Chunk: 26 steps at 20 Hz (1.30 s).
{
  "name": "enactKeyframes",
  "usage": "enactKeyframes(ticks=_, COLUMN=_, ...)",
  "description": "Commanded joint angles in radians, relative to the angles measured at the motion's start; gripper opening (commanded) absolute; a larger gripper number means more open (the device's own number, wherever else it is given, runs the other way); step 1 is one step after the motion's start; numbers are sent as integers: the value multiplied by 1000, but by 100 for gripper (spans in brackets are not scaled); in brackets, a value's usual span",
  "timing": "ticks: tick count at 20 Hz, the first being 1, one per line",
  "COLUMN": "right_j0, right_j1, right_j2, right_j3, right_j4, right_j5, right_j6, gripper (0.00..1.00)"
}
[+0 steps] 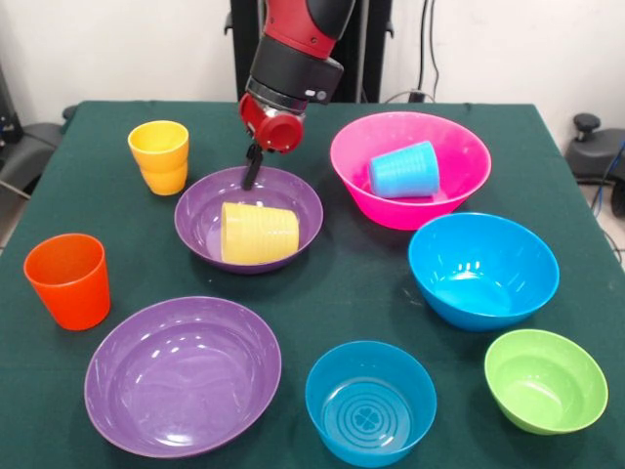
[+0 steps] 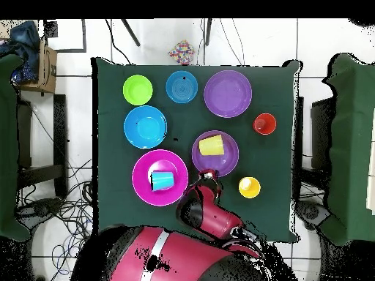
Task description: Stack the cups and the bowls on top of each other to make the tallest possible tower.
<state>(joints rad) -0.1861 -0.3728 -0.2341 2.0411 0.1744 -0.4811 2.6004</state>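
Gripper (image 1: 253, 168) hanging over the far rim of a purple bowl (image 1: 293, 195); its grip cannot be told. Ribbed yellow cup (image 1: 259, 233) lying on its side in that bowl. Blue cup (image 1: 402, 170) lying in the pink bowl (image 1: 459, 147). Orange cup (image 1: 68, 279) standing upright, apart.

No legible text or labels anywhere.

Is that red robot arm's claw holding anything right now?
Whether anything is held cannot be told from the views. The claw hangs at the far rim of the shallow purple plastic bowl; its grip cannot be told.
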Motion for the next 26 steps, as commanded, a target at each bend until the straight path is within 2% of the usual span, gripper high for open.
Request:
enactKeyframes(ticks=1, right_j0=-17, right_j1=4, right_j2=148, right_j3=-8, right_j4=48, right_j5=6, right_j6=230, gripper=0)
enactKeyframes(ticks=8, right_j0=-20, right_j1=-69, right_j2=151, right_j3=-21, right_j4=56, right_j5=105, right_j6=182, gripper=0)
enactKeyframes(ticks=12, right_j0=-57, right_j1=-108, right_j2=186, right_j3=-40, right_j4=37, right_j5=164, right_j6=165, gripper=0)
enactKeyframes(ticks=18, right_j0=-23, right_j1=-173, right_j2=139, right_j3=-101, right_j4=102, right_j5=382, right_j6=73, gripper=0)
enactKeyframes(ticks=20, right_j0=-21, right_j1=-184, right_j2=129, right_j3=-130, right_j4=104, right_j5=444, right_j6=52, gripper=0)
enactKeyframes(ticks=26, right_j0=-24, right_j1=-189, right_j2=123, right_j3=-161, right_j4=84, right_j5=487, right_j6=49, gripper=0)
